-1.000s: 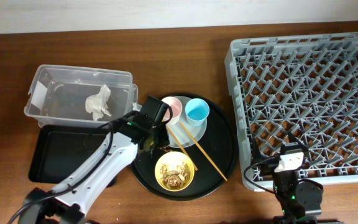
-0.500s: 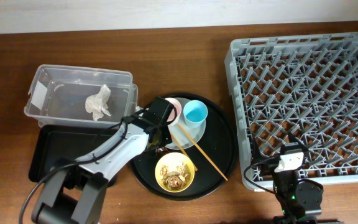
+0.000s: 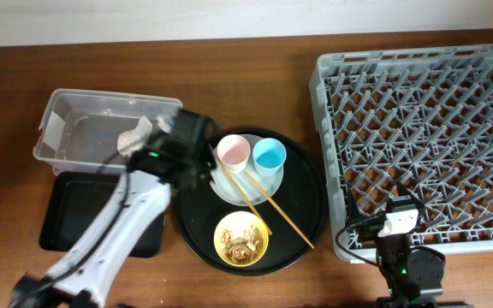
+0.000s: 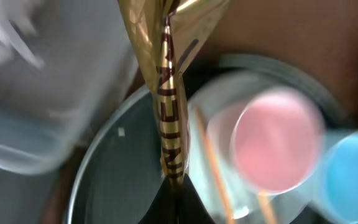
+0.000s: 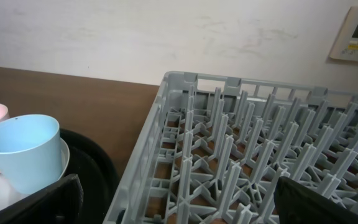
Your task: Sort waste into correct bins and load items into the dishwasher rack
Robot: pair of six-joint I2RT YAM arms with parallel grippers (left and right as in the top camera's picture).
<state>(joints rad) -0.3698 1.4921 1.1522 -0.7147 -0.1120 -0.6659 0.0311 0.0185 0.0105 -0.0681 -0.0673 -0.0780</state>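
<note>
Left claw (image 4: 173, 204) pinches gold wrapper (image 4: 169, 93) beside pink cup (image 4: 278, 140).

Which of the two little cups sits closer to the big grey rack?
The blue cup; the pink cup stands beside it, farther from the rack.

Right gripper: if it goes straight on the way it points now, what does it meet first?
Probably the large grey plastic dishwasher rack: its left wall and pegs lie straight ahead between the open fingers. The small blue cup sits off to the left, likely clear, though depth is unclear.
</note>
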